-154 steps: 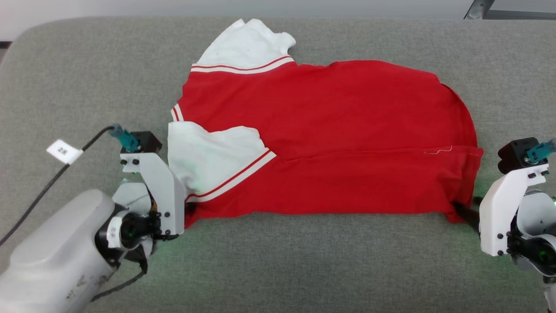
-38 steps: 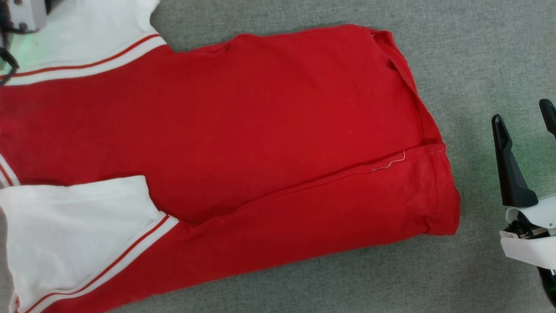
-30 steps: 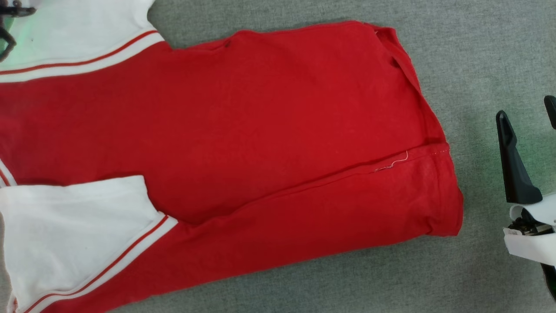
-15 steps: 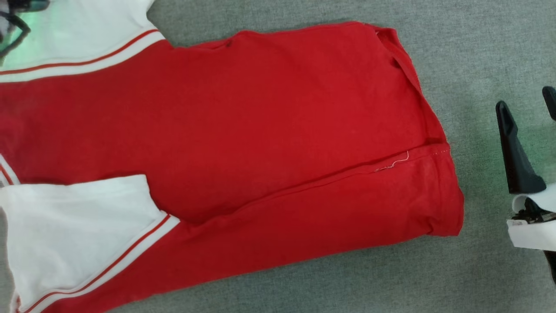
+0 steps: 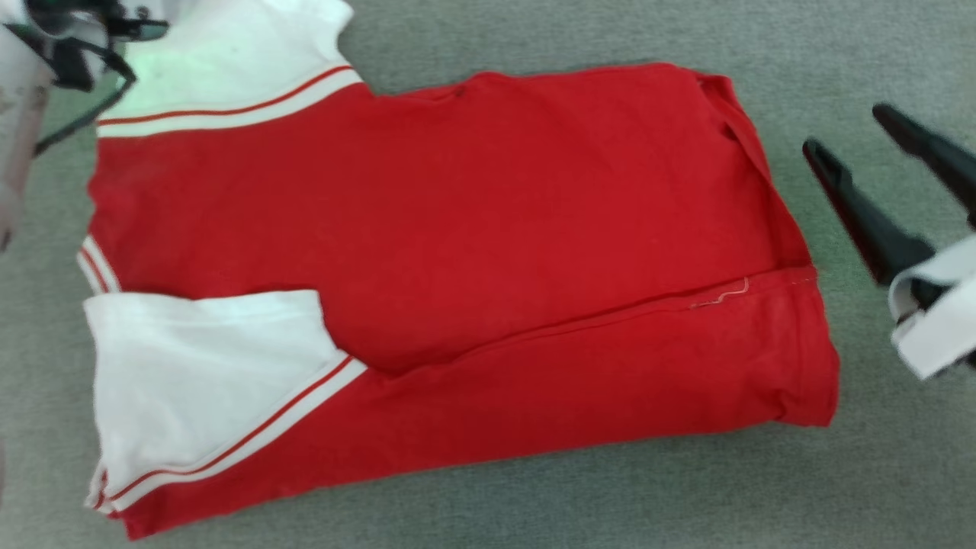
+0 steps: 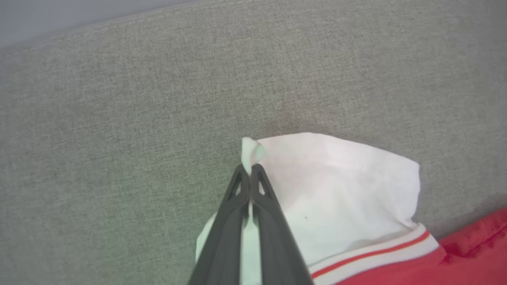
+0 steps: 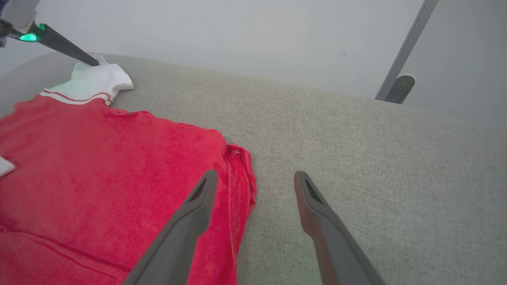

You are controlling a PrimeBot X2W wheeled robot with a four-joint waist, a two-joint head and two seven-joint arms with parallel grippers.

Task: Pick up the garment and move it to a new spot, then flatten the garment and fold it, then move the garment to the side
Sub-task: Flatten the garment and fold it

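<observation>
Fingers point(image 6: 225, 221) of left gripper point(image 6: 249, 171) pinch garment point(image 5: 457, 229) by sleeve point(image 6: 336, 186) — right gripper point(image 7: 255, 176) spread.

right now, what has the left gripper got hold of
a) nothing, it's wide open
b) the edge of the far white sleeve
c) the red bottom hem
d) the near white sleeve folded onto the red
B: in the left wrist view the left gripper is shut on a pinch of cloth at the edge of the far white sleeve of the garment.
</observation>
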